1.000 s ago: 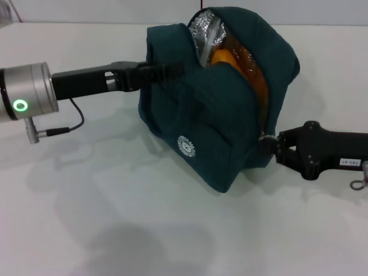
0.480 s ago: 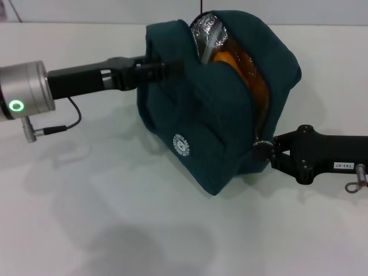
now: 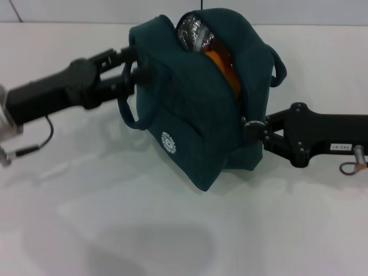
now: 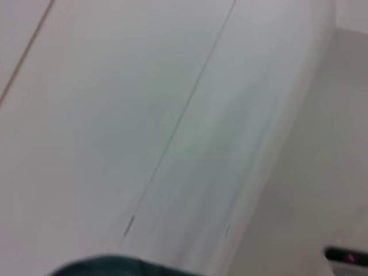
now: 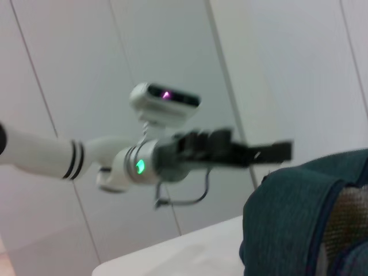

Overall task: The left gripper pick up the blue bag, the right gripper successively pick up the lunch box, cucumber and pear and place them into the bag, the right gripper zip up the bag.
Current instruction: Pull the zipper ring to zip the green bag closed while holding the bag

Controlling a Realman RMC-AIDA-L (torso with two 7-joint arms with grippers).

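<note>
bag (image 3: 190, 109) swung leftward, left hand (image 3: 129, 69) now open beside it; right hand (image 3: 253, 129) pinches the zip pull, dragging it closed, something orange inside showing.

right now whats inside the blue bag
Through the unzipped top of the blue bag: silver foil lining and something orange, likely the pear. Fabric covers everything else inside.
</note>
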